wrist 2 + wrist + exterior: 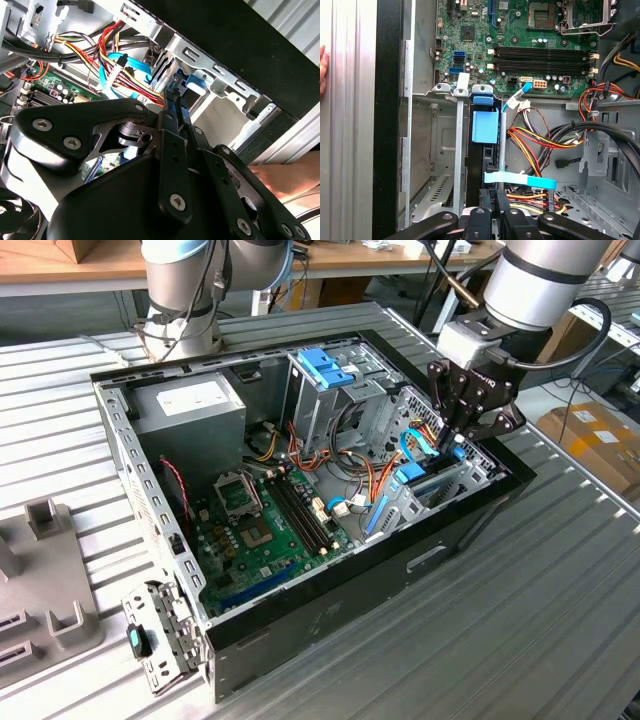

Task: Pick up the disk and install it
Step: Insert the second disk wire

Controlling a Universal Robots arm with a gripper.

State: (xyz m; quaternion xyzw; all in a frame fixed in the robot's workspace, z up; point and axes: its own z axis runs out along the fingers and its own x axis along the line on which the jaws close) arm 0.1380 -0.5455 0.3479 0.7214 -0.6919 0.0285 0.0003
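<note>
- One open black desktop computer case [330, 590] lies on its side on the ribbed metal bench [560, 570], filling the middle of the exterior view.
- One black robot gripper [462, 436] hangs at the upper right of the exterior view, reaching down into the silver drive bay [440, 485] at the case's right end.
- The disk [485, 150], a flat drive in a light-blue plastic carrier frame, stands on edge in that bay; in the first wrist view it sits at centre, between thin metal bay walls, with its blue tab toward the board.
- The jaws are drawn narrow, closed on the edge of the disk, as the first wrist view shows at bottom centre.
- In the second wrist view the gripper's [172, 107] black linkage fills the lower frame, and its tips meet the blue carrier at centre.
- One green motherboard [265, 525] lies in the case floor; the first wrist view shows its four long memory slots [542, 55] at the top.
- One grey power-supply box [190, 405] sits at the upper left of the case in the exterior view.
- One blue plastic bracket [325, 365] tops the tall metal cage at upper centre there.
- A bundle of red, yellow and orange wires [125, 75] and one light-blue flat cable [520, 180] run beside the bay.
- A person's hand [287, 177] rests at the right edge of the second wrist view, outside the case.
</note>
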